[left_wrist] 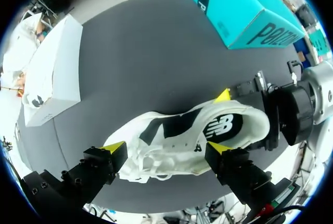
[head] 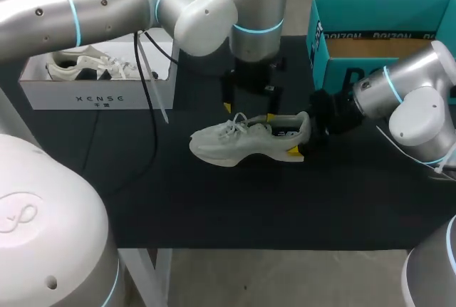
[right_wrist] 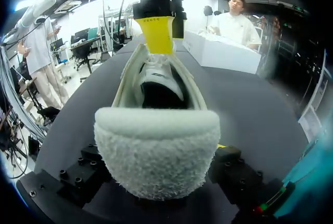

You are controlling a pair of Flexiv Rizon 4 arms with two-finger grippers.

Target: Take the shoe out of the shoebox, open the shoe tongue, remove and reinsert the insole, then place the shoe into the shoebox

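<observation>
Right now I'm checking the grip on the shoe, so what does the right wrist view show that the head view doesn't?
Only the right wrist view shows the shoe heel-on: its fuzzy collar sits between the fingers of the right gripper, and you can see into its opening. Only the head view shows the inside of the teal shoebox and the shoe's whole side. Both show the shoe, the white box and the left gripper over the laces.

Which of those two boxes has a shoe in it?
The white box, on the table's left side: a pale shoe lies inside it. The teal box on the right shows only bare brown cardboard inside.
</observation>
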